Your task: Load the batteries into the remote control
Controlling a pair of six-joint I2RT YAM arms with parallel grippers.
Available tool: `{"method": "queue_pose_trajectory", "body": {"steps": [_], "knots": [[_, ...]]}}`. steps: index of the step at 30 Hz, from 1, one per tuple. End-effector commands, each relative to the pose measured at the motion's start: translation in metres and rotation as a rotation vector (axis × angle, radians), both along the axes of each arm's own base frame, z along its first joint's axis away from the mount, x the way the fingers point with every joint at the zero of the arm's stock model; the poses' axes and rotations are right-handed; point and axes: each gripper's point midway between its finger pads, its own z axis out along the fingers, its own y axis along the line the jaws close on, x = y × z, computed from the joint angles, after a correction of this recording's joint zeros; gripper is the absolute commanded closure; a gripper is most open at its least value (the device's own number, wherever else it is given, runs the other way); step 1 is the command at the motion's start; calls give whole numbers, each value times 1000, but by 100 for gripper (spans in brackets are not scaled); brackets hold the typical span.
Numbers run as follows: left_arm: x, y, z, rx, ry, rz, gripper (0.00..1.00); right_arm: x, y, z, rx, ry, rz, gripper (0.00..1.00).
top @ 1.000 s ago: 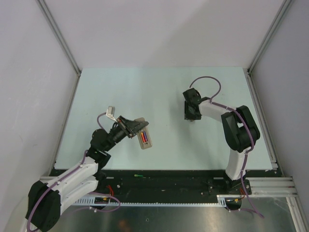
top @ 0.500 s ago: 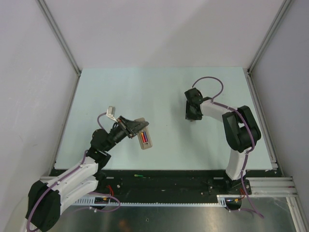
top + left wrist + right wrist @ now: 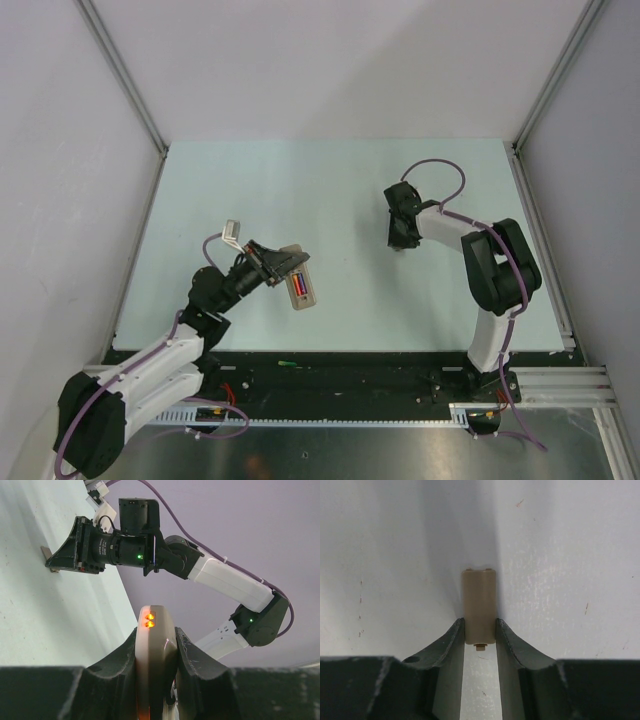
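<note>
Right claw [image 3: 480, 626]: clenched on the cover [image 3: 480, 592], fingers pressed to both long sides at its near end. Its long axis runs straight out from my palm, and it lies on the desk [image 3: 330, 190] right of the middle.

Left claw [image 3: 156, 632]: clamped on the remote [image 3: 155, 675], held above the near left part of the desk. The batteries [image 3: 299, 283], one red and one blue visible, sit in its open back, facing up.

Judgement: the cover must travel left across the desk's middle to that bay, and only my right arm is placed to carry it

The remote control [image 3: 301, 285] blocks left-centre; table [image 3: 340, 190] beyond lies open.
</note>
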Motion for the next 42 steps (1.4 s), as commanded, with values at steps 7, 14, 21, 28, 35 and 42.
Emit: {"method": "queue_pose_trajectory", "body": {"steps": [7,14,21,28,35,42], "knots": [[1,-4,26,-22,-77,-11,100,-32,-1,17,-39,35,13,100],[15,-8,33,-1,-88,5,100,-76,39,141,72,-208,220,100],[32,-14,38,20,-88,23,100,-165,80,216,240,-277,483,100],[47,-18,43,31,-91,49,100,-220,107,253,277,-261,608,100],[52,-26,35,60,-84,58,100,-237,143,243,221,-199,684,100],[48,-30,30,76,-92,64,100,-226,170,239,223,-178,693,100]]}}
